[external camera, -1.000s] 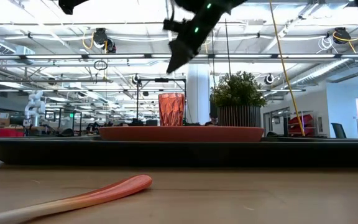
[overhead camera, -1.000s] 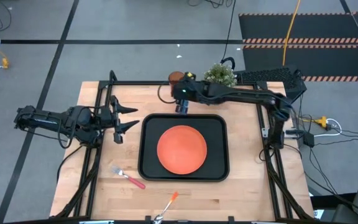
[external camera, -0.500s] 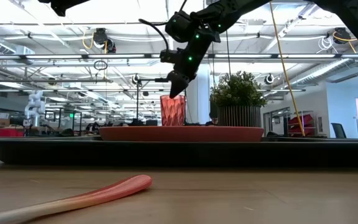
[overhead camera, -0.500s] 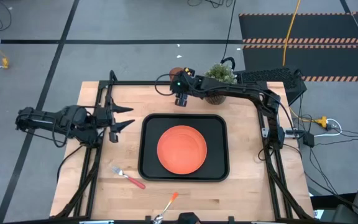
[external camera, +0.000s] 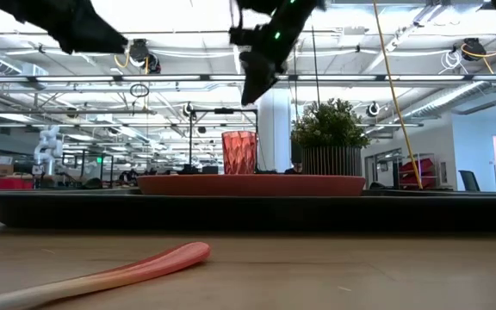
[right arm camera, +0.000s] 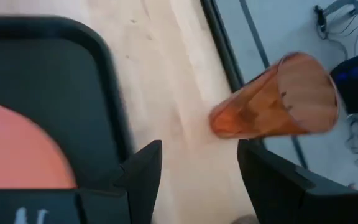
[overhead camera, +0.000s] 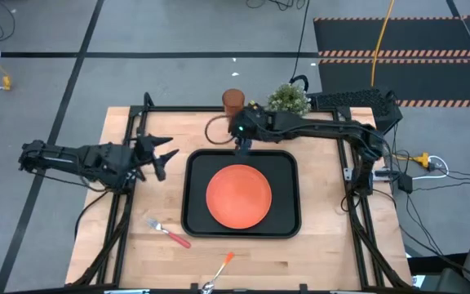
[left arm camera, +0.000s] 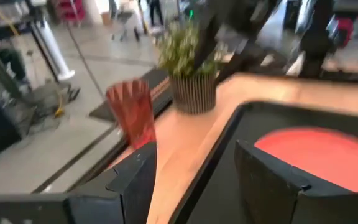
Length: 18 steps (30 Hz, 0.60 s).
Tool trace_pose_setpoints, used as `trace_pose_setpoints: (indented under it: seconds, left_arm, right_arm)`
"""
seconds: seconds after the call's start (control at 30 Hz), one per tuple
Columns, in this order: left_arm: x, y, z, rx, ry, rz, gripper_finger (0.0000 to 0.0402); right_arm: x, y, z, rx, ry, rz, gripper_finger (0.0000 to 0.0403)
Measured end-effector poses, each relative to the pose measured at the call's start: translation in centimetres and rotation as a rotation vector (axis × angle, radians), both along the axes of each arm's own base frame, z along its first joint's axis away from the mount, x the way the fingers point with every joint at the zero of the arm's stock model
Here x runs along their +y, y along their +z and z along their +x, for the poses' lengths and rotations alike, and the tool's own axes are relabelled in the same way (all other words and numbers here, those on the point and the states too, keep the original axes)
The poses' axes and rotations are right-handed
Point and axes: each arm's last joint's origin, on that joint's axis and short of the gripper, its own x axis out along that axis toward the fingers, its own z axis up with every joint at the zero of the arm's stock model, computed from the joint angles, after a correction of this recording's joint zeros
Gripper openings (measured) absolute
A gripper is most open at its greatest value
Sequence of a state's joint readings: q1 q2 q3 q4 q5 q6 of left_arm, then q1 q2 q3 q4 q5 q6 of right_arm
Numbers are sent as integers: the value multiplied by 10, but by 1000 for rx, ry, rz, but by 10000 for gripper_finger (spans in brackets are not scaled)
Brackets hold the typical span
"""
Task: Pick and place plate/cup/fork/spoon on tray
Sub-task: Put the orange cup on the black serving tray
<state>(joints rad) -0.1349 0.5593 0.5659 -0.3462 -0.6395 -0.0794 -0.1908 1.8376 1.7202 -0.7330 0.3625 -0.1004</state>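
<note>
Since half a second ago, my right gripper [overhead camera: 241,144] has pulled back from the cup [overhead camera: 232,101] and now hangs above the upper edge of the tray [overhead camera: 192,167], just above centre in the high view, its fingers spread apart and holding nothing; from its wrist camera I see the cup [right arm camera: 272,99] beyond the two dark fingers [right arm camera: 143,174], clear of them. My left gripper [overhead camera: 160,154] has lowered and turned and sits at the left middle of the frame, fingers also parted and empty. The cup stands upright on the wood near the top centre of the table, beside the potted plant [overhead camera: 288,98] and outside the tray. The plate [overhead camera: 238,196] lies flat in the middle of the tray. The fork [overhead camera: 167,230] rests on the bare table [overhead camera: 317,245] at lower left of the tray, and the spoon [overhead camera: 219,271] lies near the bottom edge, below the tray. In the low view the cup [external camera: 238,152] shows behind the plate [external camera: 252,184].
</note>
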Motion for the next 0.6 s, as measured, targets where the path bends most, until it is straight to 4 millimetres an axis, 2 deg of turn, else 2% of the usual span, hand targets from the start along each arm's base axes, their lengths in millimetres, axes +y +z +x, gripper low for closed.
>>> trace_pose_setpoints:
  seconds: [0.1, 0.23, 0.4, 0.5, 0.6]
  left_arm:
    - [2, -10, 14, 68, 31, 8, 216]
    - [9, -23, 39, 92, 96, 55, 216]
    - [21, -28, 76, 43, 64, 129, 216]
    - [37, -13, 99, 35, 49, 224, 216]
    - [63, 6, 121, 182, 44, 248, 216]
  right_arm:
    - [25, -3, -24, 30, -15, 51, 203]
    - [55, -13, -62, -28, -13, 60, 203]
    - [75, -26, -115, -206, -12, 8, 203]
    - [78, -22, -141, -386, 7, -19, 203]
    - [77, -14, -164, -569, 53, -72, 203]
